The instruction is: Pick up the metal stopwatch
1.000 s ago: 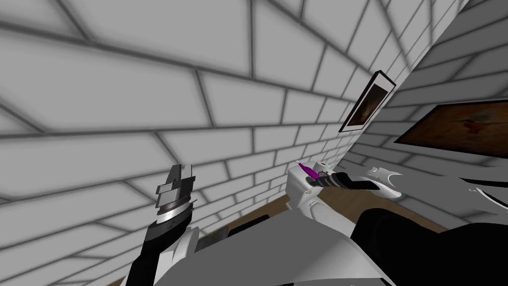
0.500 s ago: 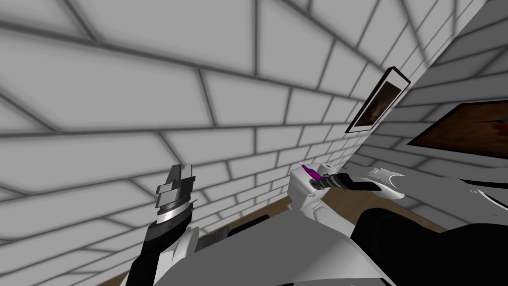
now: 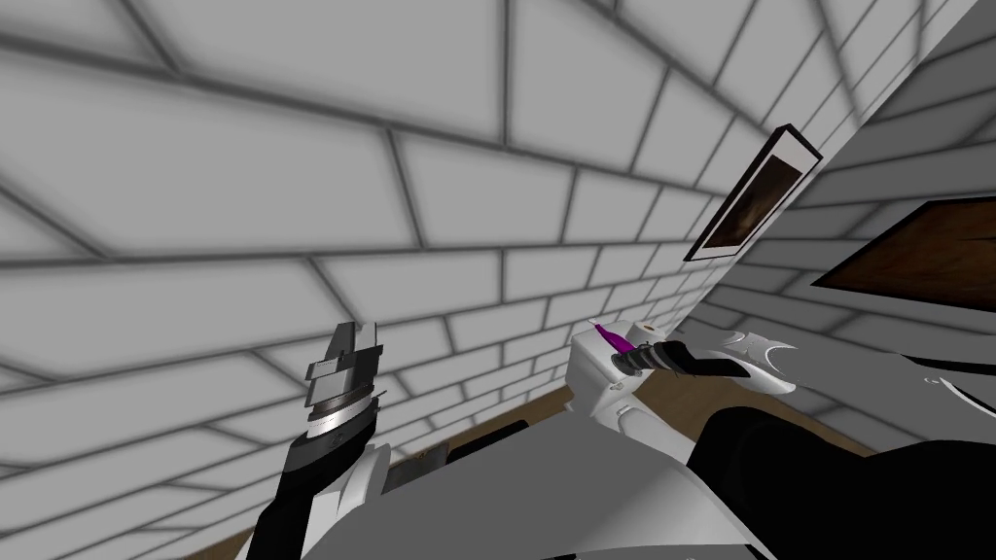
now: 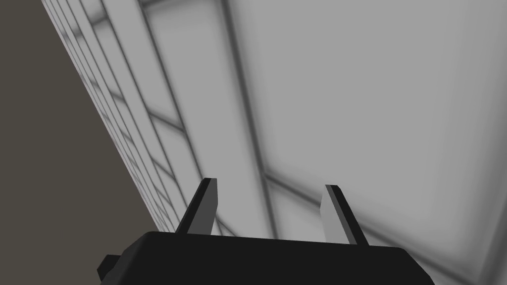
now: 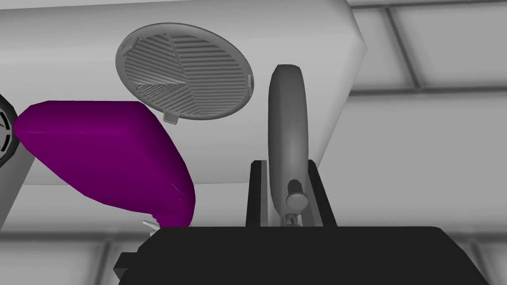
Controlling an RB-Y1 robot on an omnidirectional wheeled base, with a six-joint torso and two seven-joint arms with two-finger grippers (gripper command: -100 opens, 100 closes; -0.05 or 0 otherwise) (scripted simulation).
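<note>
My right gripper [image 5: 287, 166] clamps the grey stopwatch [image 5: 286, 114] edge-on, just beside a purple object [image 5: 109, 153]; left gripper [image 4: 270, 185] spread, holding nothing.

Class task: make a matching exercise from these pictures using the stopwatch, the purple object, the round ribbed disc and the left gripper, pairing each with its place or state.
Column one:
1. stopwatch
2. purple object
3. ribbed disc
4. left gripper

Column two:
A. open, nothing between the fingers
B. grey, against the white block
C. clamped edge-on in the right gripper
D. rounded, beside the right gripper's body

Pairs: 1-C, 2-D, 3-B, 4-A.
</note>
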